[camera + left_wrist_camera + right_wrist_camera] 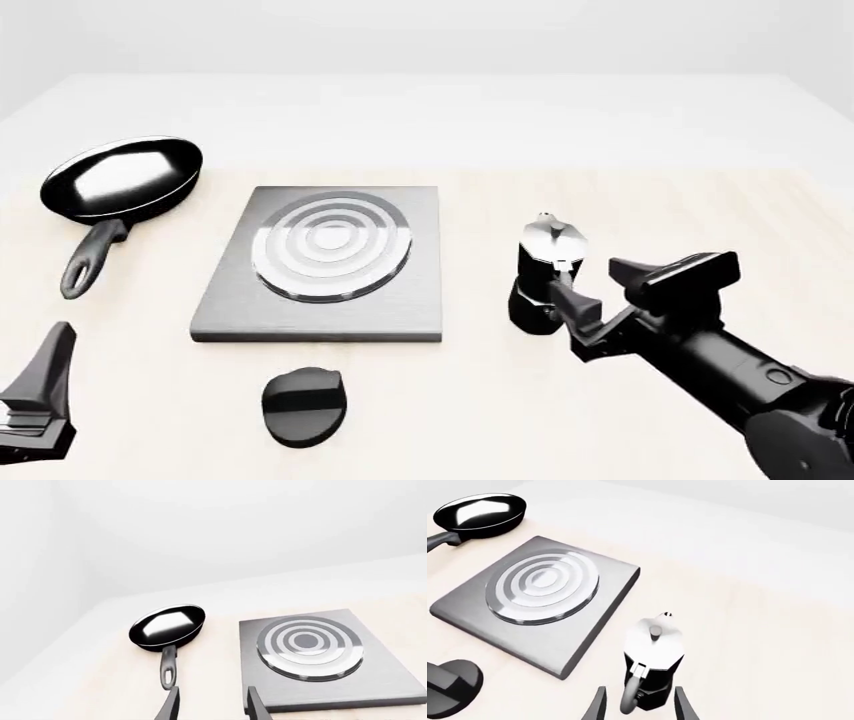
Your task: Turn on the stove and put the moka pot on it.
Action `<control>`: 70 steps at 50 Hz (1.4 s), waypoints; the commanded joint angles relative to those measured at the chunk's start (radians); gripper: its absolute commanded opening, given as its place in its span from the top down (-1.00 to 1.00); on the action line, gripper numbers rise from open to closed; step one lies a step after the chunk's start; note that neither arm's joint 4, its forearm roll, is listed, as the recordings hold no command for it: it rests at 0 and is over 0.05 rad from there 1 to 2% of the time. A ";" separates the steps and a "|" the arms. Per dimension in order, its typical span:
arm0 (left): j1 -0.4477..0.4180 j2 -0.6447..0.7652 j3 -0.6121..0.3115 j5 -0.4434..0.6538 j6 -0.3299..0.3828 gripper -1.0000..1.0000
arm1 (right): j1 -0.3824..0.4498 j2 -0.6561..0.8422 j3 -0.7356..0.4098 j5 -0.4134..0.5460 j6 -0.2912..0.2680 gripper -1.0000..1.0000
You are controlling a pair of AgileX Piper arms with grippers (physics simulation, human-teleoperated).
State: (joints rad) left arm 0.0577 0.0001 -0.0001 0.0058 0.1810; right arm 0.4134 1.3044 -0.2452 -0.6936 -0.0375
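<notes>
The stove (400, 300) is a flat grey slab with silver rings at the table's middle; it also shows in the left wrist view (387, 680) and the right wrist view (607, 610). Its black oval knob (304, 404) lies in front of it, apart. The moka pot (547, 250) stands upright on the table right of the stove. My right gripper (589, 278) is open just right of the pot; in the right wrist view its fingers (597, 705) flank the pot's handle (630, 692). My left gripper (212, 702) is open and empty at the front left, near the stove's corner.
A black frying pan (120, 178) lies at the back left, handle pointing toward me; it also shows in the left wrist view (167, 625) and the right wrist view (480, 511). The light wooden table (667, 150) stretches behind and to the right.
</notes>
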 commanded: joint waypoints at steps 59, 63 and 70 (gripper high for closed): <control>0.007 0.000 0.000 0.023 0.004 -1.00 | 0.016 0.012 -0.094 0.027 -0.128 1.00; 0.010 0.000 0.000 0.025 0.001 -1.00 | 0.032 -0.041 -0.151 0.097 -0.156 1.00; 0.008 0.000 0.000 0.034 -0.003 -1.00 | 0.066 -0.036 -0.278 0.179 -0.206 1.00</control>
State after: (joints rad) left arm 0.0642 0.0001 -0.0001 0.0316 0.1824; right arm 0.4451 1.3195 -0.3899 -0.6173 -0.1803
